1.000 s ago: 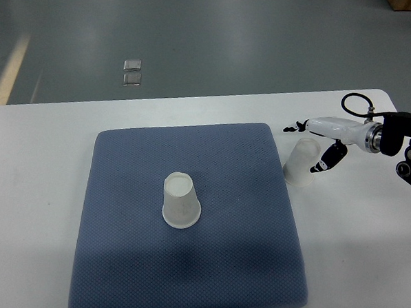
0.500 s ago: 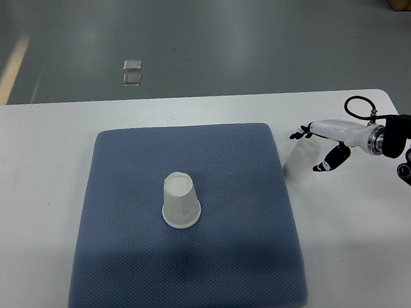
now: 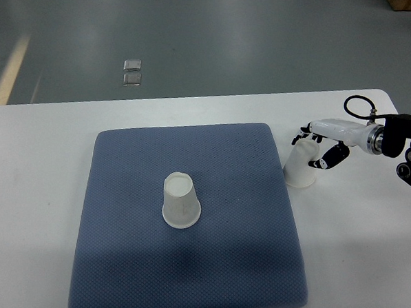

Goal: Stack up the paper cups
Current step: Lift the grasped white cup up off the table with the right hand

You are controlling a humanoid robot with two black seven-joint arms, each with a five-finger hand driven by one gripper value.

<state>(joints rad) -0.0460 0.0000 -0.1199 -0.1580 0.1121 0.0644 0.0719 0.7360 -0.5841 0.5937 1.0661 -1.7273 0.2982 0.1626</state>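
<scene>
Meanwhile, right hand (image 3: 317,147) curled round the upended paper cup (image 3: 301,166) beside the blue mat (image 3: 243,218). Second cup (image 3: 180,201) upside down mid-mat.

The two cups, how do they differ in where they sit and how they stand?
The mat cup stands upside down near the middle of the blue mat; the table cup sits off the mat on the white table, by the mat's right edge. The mat cup is untouched; the right hand wraps the table cup, which leans. Both are white and inverted.
</scene>
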